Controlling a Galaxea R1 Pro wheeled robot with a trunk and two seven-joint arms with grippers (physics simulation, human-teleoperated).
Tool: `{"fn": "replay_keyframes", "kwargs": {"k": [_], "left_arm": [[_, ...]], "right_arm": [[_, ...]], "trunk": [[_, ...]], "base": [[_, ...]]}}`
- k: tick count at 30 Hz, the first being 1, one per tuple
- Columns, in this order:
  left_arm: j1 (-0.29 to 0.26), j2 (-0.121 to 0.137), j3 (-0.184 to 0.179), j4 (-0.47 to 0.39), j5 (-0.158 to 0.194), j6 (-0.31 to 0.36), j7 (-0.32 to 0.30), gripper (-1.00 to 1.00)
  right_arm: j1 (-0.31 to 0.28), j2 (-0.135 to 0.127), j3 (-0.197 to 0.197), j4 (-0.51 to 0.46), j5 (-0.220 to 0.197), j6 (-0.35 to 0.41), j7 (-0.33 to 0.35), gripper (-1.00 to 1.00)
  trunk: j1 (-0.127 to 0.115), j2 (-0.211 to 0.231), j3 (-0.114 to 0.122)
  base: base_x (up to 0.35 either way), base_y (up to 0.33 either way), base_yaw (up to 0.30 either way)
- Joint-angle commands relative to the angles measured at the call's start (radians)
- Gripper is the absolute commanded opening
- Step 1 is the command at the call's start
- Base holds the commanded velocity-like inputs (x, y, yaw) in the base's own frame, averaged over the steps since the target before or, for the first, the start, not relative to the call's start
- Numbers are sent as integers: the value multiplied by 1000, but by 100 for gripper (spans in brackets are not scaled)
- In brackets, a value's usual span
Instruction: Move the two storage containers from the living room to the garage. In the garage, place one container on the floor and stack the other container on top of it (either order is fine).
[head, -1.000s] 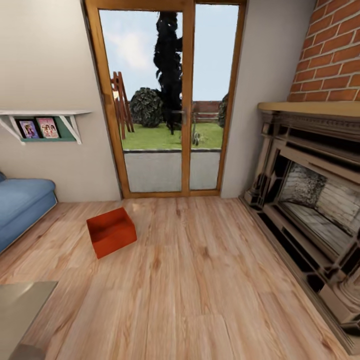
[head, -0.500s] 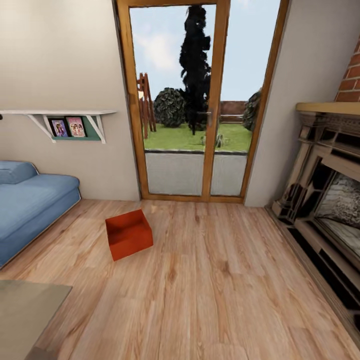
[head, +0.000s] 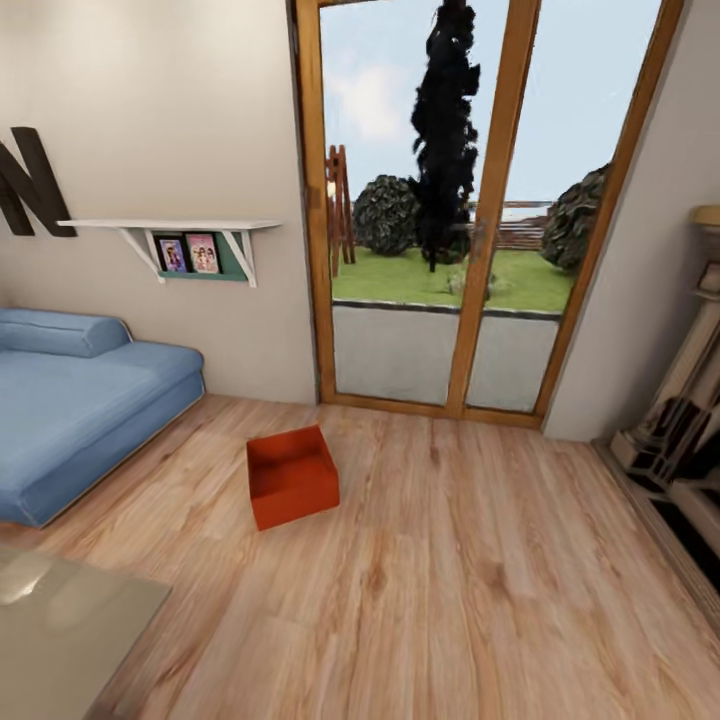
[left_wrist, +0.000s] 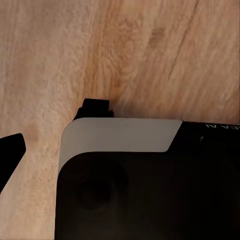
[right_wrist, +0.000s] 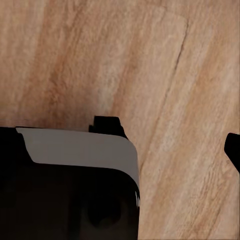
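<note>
Grippers first: my left gripper (left_wrist: 47, 132) and right gripper (right_wrist: 170, 132) each show in their wrist views as dark fingertips over bare plank floor (head: 450, 580), with nothing between them, so I carry no load; how wide the fingers stand I cannot tell, since too little of them shows. I judge both arms are tucked low and pointing down because I am driving, not reaching. Out ahead, one bin (head: 291, 476) sits open side up on the planks, turned a little askew, between the sofa (head: 80, 410) and the glass doors (head: 470, 220), well apart from me. I see a single bin here. A glass table (head: 60, 620) corner lies near on my left, so my approach should pass to its right.
</note>
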Motion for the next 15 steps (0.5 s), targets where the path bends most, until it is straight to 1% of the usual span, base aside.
{"fn": "replay_keyframes", "kwargs": {"k": [1, 15], "left_arm": [[-1, 0, 2, 0, 8, 0, -1, 100], [-1, 0, 2, 0, 8, 0, -1, 100]], "right_arm": [[-1, 1, 8, 3, -10, -6, -1, 100], [-1, 1, 8, 3, -9, -7, -1, 100]], "trunk": [[1, 0, -1], [1, 0, -1]], "base": [[323, 0, 269], [323, 0, 269]]}}
